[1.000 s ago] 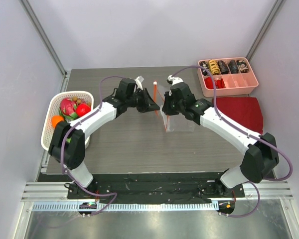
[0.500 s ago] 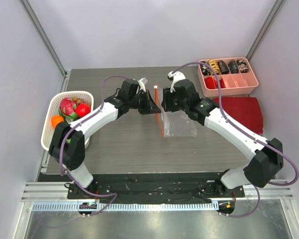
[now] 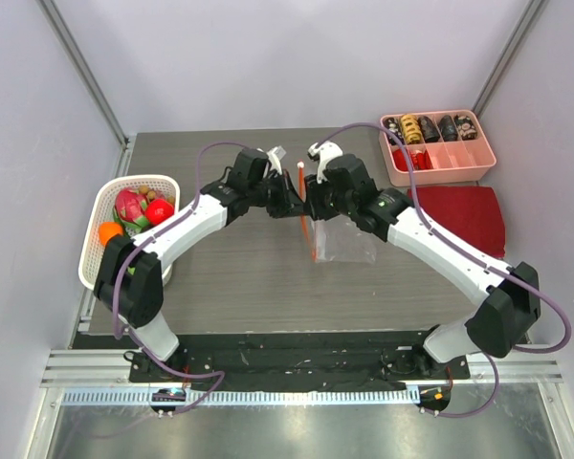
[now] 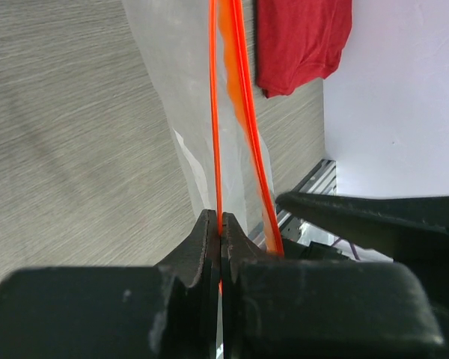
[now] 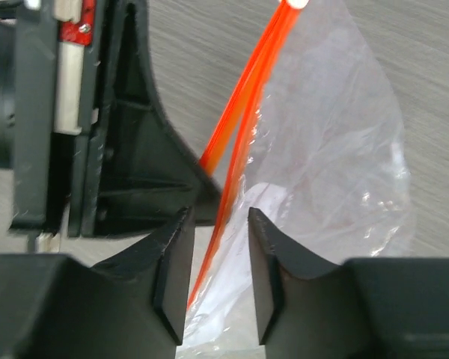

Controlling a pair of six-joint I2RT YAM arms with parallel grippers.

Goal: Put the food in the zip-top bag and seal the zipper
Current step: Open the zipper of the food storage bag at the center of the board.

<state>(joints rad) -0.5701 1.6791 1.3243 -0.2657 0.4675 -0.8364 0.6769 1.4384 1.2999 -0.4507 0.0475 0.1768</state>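
Observation:
The clear zip-top bag (image 3: 342, 241) hangs over the table's middle, its orange zipper (image 3: 312, 239) running down its left edge. My left gripper (image 3: 289, 203) is shut on one strip of the zipper (image 4: 215, 134), and the other strip (image 4: 248, 127) bows away to the right. My right gripper (image 3: 313, 203) faces it closely. Its jaws (image 5: 217, 228) stand open around the zipper strip (image 5: 223, 217) without pinching it, and the crinkly bag (image 5: 337, 172) spreads behind. The food lies in the white basket (image 3: 100, 206) at left: an orange fruit (image 3: 110, 230) and a red fruit (image 3: 159, 210).
A pink-and-green dragon fruit (image 3: 131, 205) shares the basket. A pink compartment tray (image 3: 459, 163) with small pieces stands at the back right, and a dark red cloth (image 3: 469, 215) lies in front of it. Grey walls close in on both sides.
My left gripper has shut on the zipper strip. My right gripper has let go, opened, and risen a little. The bag has swung a little.

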